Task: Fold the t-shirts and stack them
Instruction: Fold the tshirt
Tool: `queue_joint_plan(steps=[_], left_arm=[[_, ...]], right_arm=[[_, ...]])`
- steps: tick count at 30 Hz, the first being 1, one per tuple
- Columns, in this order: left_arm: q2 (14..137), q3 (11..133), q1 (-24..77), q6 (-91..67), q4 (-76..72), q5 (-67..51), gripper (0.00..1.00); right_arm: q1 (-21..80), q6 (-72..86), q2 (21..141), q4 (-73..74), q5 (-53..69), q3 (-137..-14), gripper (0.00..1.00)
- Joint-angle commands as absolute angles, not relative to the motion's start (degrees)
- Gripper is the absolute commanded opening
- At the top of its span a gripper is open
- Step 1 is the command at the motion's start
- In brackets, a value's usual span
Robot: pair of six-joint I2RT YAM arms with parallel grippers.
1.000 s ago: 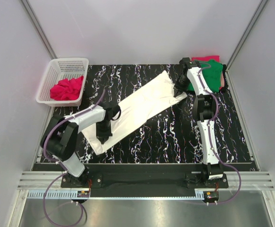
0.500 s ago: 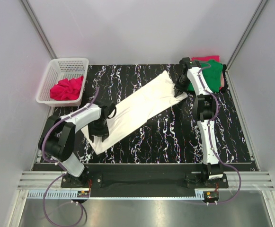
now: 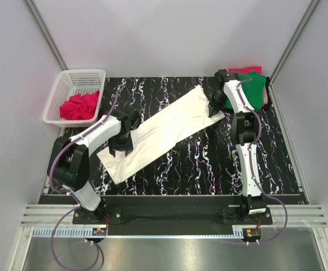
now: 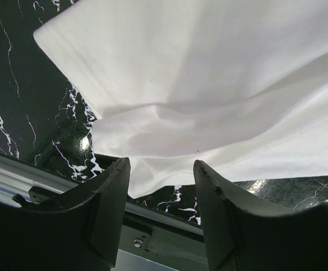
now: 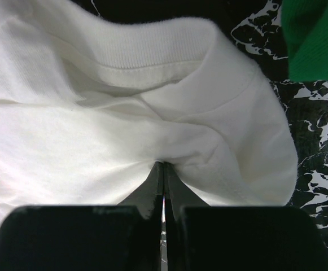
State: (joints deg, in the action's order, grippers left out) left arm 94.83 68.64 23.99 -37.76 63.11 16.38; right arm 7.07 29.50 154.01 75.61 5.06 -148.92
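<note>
Black marbled table (image 3: 209, 164) w/ white t-shirt (image 3: 164, 127) laid diag.: left gripper (image 4: 161, 169) jaws spread over its near end, right gripper (image 5: 164, 172) pinching the collar end.

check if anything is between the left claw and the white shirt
Nothing visible does. The left claw hangs open right over the near end of the white shirt, with only cloth and black table between its fingers. The right claw pinches the shirt's far end, well out of the way.
</note>
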Motion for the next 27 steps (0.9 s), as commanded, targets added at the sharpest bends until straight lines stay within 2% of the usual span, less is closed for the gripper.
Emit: queue_joint_plan(steps=[1,17,27], left_arm=[[95.3,71.8,23.6,-35.9,62.3,15.0,0.54],[92.0,69.2,24.0,-32.3,59.2,6.2,0.50],[99.8,68.6,24.2,-32.2,57.4,10.1,0.50]], right_arm=[[6.5,28.1,151.0,76.0,2.7,-148.1,0.00],[6.4,29.6,155.5,73.4,4.9,-153.5,0.08],[6.4,29.6,154.6,73.3,5.1,-152.2,0.08]])
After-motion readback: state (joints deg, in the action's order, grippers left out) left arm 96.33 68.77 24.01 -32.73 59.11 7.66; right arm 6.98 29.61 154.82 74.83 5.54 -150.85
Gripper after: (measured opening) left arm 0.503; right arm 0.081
